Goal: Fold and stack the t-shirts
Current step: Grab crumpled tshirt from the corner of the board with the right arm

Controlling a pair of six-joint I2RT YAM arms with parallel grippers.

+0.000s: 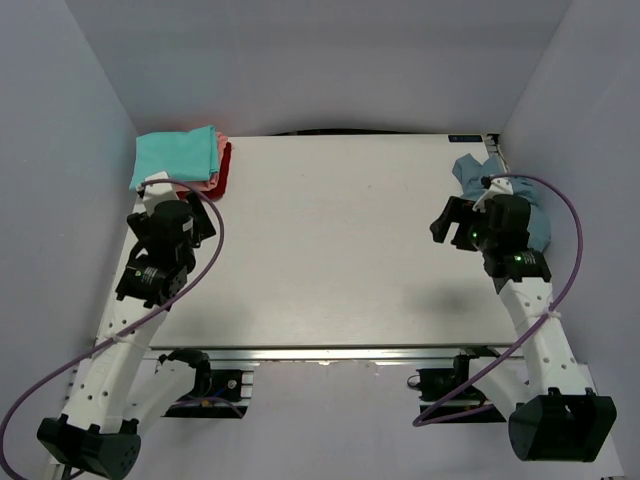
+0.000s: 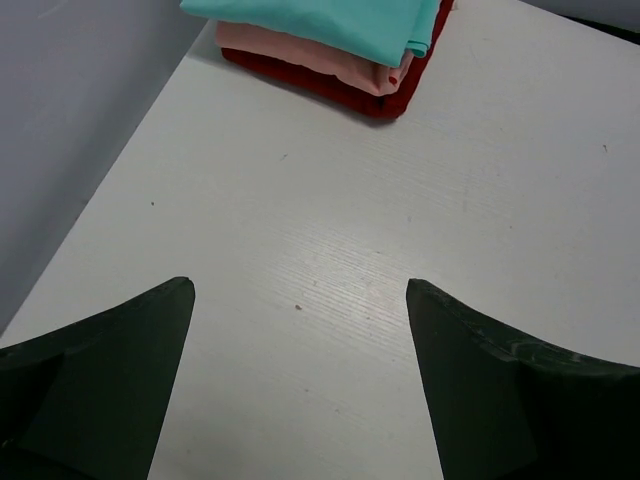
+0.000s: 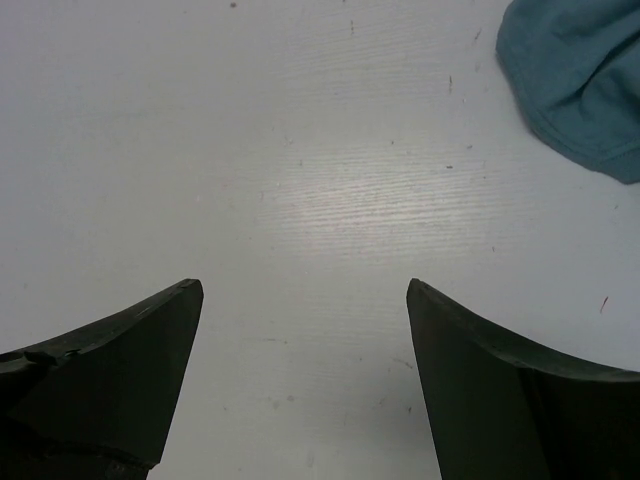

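Currently, the stack (image 1: 190, 165) of 3 folded t-shirts lies at the far left corner of the bench (image 1: 330, 270). The teal t-shirt (image 2: 330, 15) is on top, the salmon-pink t-shirt (image 2: 300, 50) is under it, and the red t-shirt (image 2: 345, 90) is at the bottom, touching the bench. The edges are not exactly aligned: the red one shows a little beyond the others on the right side of the stack.

The slate-blue t-shirt (image 1: 470, 175) is not folded. It lies crumpled at the far right edge of the bench, and the right arm (image 1: 515, 265) covers part of it in the top view.

The left jaws stand wide open and hold nothing. In the left wrist view only bare bench shows between the 2 dark fingers (image 2: 100, 390), and the stack is ahead of them, near but apart.

The right jaws are wide open too, and empty. In the right wrist view a rounded edge of the slate-blue t-shirt shows at the upper right corner, ahead and to the right of the fingers (image 3: 520, 390), not touching them. How high both jaws are over the bench, I cannot tell.
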